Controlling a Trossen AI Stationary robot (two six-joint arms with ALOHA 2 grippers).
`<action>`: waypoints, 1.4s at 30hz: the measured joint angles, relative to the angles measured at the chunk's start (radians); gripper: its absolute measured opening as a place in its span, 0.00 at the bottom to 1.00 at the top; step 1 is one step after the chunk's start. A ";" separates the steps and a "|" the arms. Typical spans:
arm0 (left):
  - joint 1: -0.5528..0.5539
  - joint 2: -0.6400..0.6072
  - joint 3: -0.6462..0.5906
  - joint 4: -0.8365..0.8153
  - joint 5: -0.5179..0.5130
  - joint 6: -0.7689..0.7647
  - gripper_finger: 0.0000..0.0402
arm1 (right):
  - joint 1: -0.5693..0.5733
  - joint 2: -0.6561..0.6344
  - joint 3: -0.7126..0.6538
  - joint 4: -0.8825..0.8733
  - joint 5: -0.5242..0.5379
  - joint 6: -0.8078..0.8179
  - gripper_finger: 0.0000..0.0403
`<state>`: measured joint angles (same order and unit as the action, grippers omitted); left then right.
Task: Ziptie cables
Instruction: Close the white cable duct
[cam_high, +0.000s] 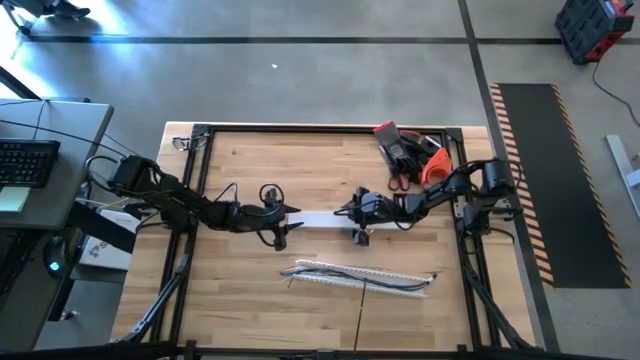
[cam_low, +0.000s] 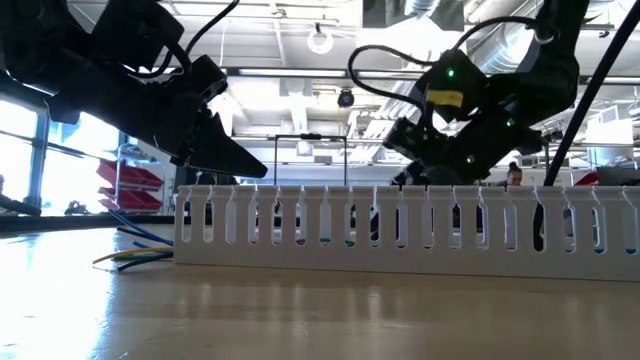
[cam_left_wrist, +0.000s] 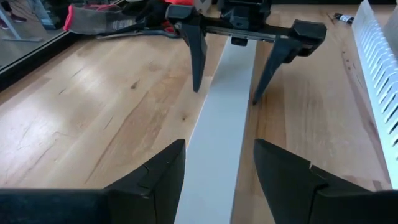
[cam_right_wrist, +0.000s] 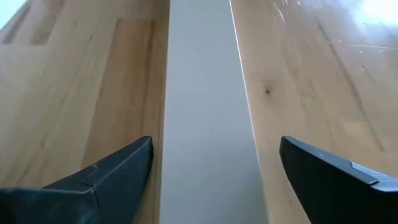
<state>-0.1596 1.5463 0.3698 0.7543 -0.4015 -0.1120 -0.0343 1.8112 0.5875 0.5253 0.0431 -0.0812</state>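
The cables (cam_high: 372, 279) are thin coloured wires lying along a white slotted channel (cam_high: 340, 272) near the table's near edge. In the low view their coloured ends (cam_low: 130, 257) stick out of the channel's left end (cam_low: 190, 230). A flat white strip (cam_high: 320, 220) lies on the table's middle between the two grippers. My left gripper (cam_left_wrist: 217, 149) is open at the strip's left end, one finger on each side of it. My right gripper (cam_right_wrist: 214, 149) is open over the strip's middle part, also astride it, and shows in the left wrist view (cam_left_wrist: 227, 68).
A red, black and orange heap of tools (cam_high: 408, 155) lies at the table's far right corner. The slotted channel (cam_left_wrist: 379, 68) runs parallel to the strip on its near side. A desk with a keyboard (cam_high: 25, 160) stands left of the table.
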 joint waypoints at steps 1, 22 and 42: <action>0.000 0.000 0.000 -0.001 0.000 0.000 0.43 | -0.001 0.010 0.001 -0.001 -0.004 0.009 0.83; -0.029 -0.058 0.057 0.061 -0.083 0.174 0.36 | 0.083 0.057 0.003 0.015 0.156 0.132 0.53; -0.083 -0.191 0.144 -0.014 -0.056 0.263 0.00 | 0.363 -0.340 0.272 -0.684 0.280 0.430 0.53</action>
<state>-0.2424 1.3558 0.5135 0.7401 -0.4578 0.1513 0.3292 1.4709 0.8591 -0.1582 0.3234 0.3493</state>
